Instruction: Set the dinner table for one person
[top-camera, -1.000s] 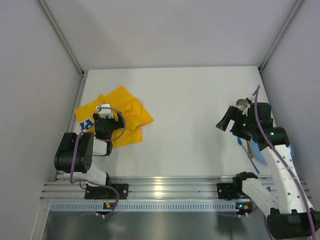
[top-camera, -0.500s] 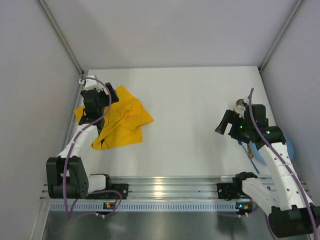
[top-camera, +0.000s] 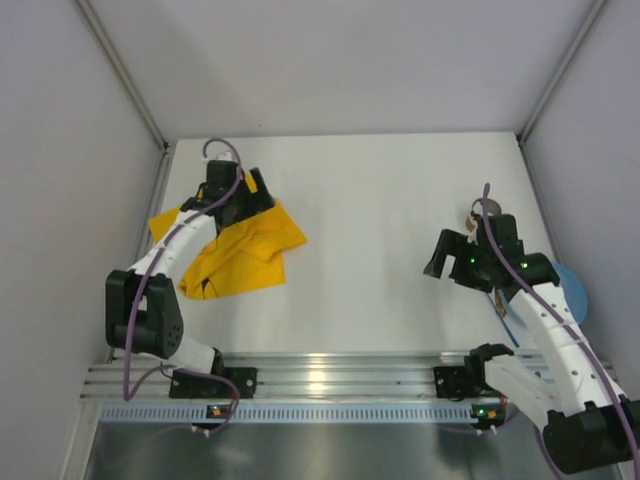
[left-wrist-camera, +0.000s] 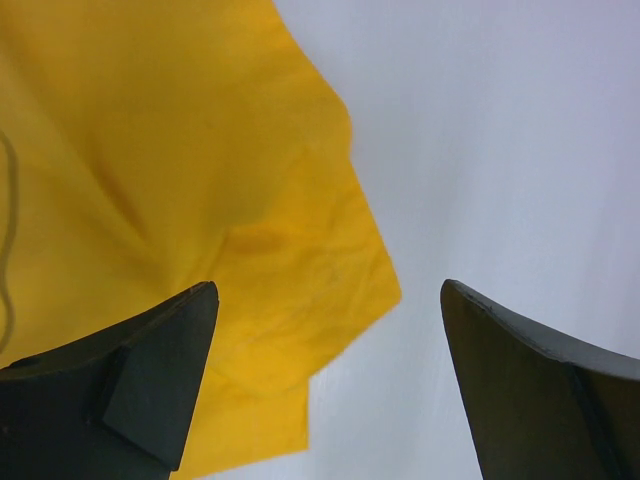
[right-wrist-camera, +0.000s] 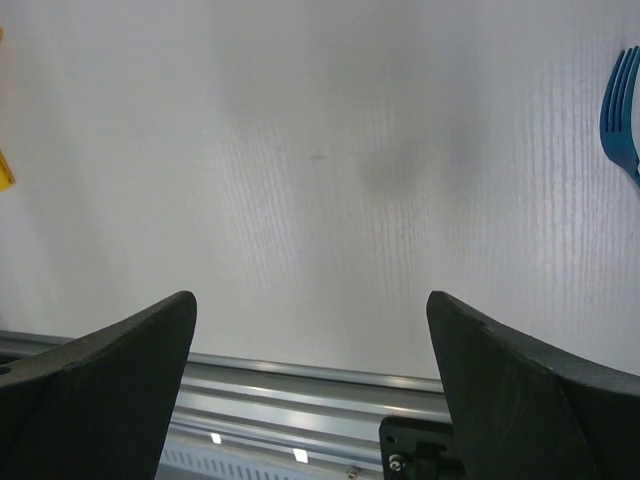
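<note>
The white dinner table (top-camera: 370, 220) carries a crumpled yellow cloth mat (top-camera: 250, 245) at its left. My left gripper (top-camera: 258, 195) hovers over the mat's far right edge, open and empty. In the left wrist view the mat (left-wrist-camera: 150, 180) fills the left half, its corner lying between the spread fingers (left-wrist-camera: 150, 380), with bare table (left-wrist-camera: 500, 150) on the right. My right gripper (top-camera: 437, 257) stands open over bare table right of centre, holding nothing. A blue fork (right-wrist-camera: 622, 110) shows at the top right of the right wrist view.
A blue plate (top-camera: 572, 290) lies at the right edge, partly hidden by the right arm, with the blue fork (top-camera: 500, 300) beside it. A small metallic cup (top-camera: 480, 212) stands behind the right wrist. An aluminium rail (right-wrist-camera: 300, 400) runs along the near edge. Grey walls enclose three sides.
The left arm has swung up from the near left and stretched out across the mat to its far right edge. The right gripper has drifted slightly nearer and leftward. Both stay open.
</note>
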